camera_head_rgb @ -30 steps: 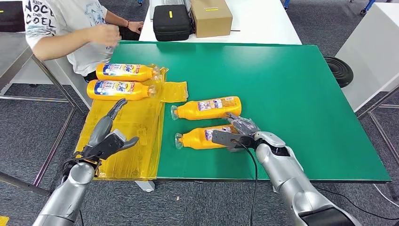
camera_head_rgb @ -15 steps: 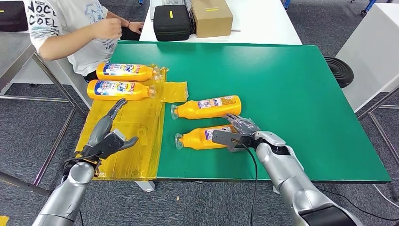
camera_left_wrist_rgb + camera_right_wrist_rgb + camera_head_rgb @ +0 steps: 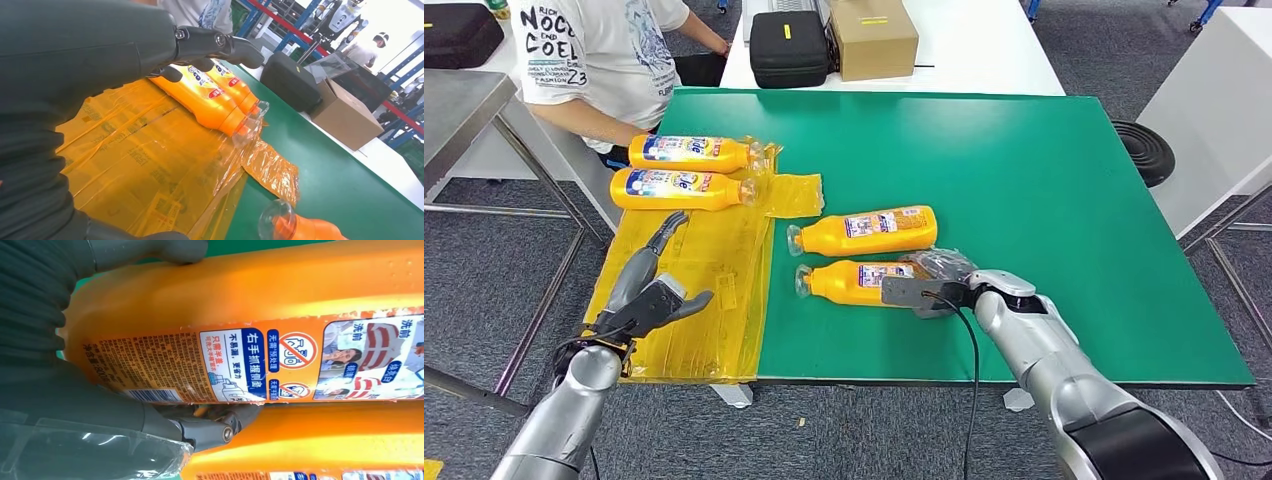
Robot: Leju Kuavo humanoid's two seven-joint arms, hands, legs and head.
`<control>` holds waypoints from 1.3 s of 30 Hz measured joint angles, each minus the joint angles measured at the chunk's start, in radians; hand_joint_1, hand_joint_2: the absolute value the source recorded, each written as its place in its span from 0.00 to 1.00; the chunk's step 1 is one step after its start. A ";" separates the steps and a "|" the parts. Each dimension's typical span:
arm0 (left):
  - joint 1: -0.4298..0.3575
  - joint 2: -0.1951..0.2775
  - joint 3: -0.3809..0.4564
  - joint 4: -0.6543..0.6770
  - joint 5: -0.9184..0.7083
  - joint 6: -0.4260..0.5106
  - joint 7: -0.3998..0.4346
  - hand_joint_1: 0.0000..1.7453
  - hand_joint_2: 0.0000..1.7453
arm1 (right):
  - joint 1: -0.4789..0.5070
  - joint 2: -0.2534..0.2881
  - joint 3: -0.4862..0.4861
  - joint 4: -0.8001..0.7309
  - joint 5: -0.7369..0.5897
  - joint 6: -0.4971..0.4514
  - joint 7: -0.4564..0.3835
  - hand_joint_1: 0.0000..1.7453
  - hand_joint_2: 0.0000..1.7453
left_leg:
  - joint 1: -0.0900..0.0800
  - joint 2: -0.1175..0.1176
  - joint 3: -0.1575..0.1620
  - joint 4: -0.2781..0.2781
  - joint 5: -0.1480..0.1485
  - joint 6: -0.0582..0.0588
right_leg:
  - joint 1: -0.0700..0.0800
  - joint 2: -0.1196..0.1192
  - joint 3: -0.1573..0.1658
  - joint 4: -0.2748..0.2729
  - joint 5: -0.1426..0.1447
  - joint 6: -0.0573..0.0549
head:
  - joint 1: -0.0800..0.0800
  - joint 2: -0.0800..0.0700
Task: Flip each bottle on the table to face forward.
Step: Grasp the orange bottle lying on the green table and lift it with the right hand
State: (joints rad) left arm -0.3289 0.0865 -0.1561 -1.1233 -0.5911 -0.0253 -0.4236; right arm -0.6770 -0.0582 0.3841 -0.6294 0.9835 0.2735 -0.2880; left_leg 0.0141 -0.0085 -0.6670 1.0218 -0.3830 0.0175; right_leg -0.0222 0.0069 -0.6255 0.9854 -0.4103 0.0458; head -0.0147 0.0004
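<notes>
Two bottles (image 3: 686,170) near the table's left edge show fronts. Right hand (image 3: 934,283) clamps the near bottle (image 3: 854,283); back label up. Left hand (image 3: 652,295) spread, empty.

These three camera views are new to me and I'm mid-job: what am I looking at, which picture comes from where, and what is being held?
The wide picture is the robot's head camera, looking down at a green table. Its two silver arms come in from below. The other two pictures come from cameras at each wrist and are turned.

The right hand grips the base end of the nearest orange bottle; its wrist view shows the bottle's back label up close. A second orange bottle lies just beyond it.

The left hand hangs open above a yellow plastic sheet, holding nothing. Two more orange bottles lie on the sheet's far end, blue front labels up. A person sits at the far left corner.
</notes>
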 joint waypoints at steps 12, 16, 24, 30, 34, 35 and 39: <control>0.002 0.000 -0.001 0.001 0.006 0.006 0.001 0.00 1.00 | -0.031 -0.006 0.058 0.057 -0.017 0.015 -0.035 1.00 1.00 | 0.000 0.000 0.004 0.000 0.000 0.000 | 0.000 0.000 0.004 0.000 0.000 0.000 | 0.000 0.000; 0.002 0.000 -0.001 0.001 0.006 0.006 0.001 0.00 1.00 | -0.033 -0.006 0.062 0.059 -0.017 0.015 -0.035 1.00 1.00 | 0.000 0.000 0.004 0.000 0.000 0.000 | 0.000 0.000 0.004 0.000 0.000 0.000 | 0.000 0.000; 0.011 0.000 0.000 0.000 0.007 0.007 0.001 0.00 1.00 | -0.020 -0.004 0.066 0.057 -0.055 -0.045 -0.050 1.00 1.00 | 0.000 0.000 0.004 0.000 0.000 0.000 | 0.000 0.000 0.004 0.000 0.000 0.000 | 0.000 0.000; 0.033 -0.002 0.006 -0.008 0.030 0.001 -0.013 0.00 1.00 | 0.048 0.008 0.049 -0.007 -0.146 -0.142 -0.116 1.00 1.00 | 0.000 0.000 0.004 0.000 0.000 0.000 | 0.001 0.000 0.004 0.000 0.000 0.000 | 0.000 0.000; 0.058 -0.043 0.064 -0.015 0.283 -0.095 -0.024 0.00 1.00 | 0.203 0.079 -0.034 -0.198 -0.400 -0.295 -0.308 1.00 1.00 | 0.002 -0.001 0.002 0.000 -0.001 -0.001 | 0.002 0.000 0.002 0.000 -0.001 -0.001 | 0.000 0.000; 0.064 -0.055 0.080 -0.015 0.367 -0.114 -0.024 0.00 1.00 | 0.241 0.103 -0.055 -0.257 -0.465 -0.323 -0.346 1.00 1.00 | 0.002 -0.001 0.001 0.000 -0.001 -0.001 | 0.002 0.000 0.001 0.000 -0.001 -0.001 | 0.000 0.000; 0.071 -0.089 0.101 -0.010 0.517 -0.159 -0.025 0.00 1.00 | 0.335 0.161 -0.099 -0.425 -0.548 -0.359 -0.375 1.00 1.00 | 0.004 -0.005 -0.002 0.000 -0.001 -0.002 | 0.002 -0.003 0.000 0.000 -0.004 -0.001 | 0.002 0.000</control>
State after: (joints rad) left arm -0.2579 -0.0020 -0.0551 -1.1337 -0.0742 -0.1847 -0.4484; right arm -0.3415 0.1023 0.2847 -1.0548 0.4350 -0.0853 -0.6630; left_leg 0.0179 -0.0131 -0.6685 1.0217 -0.3842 0.0159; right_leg -0.0198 0.0035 -0.6258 0.9852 -0.4143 0.0448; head -0.0130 0.0004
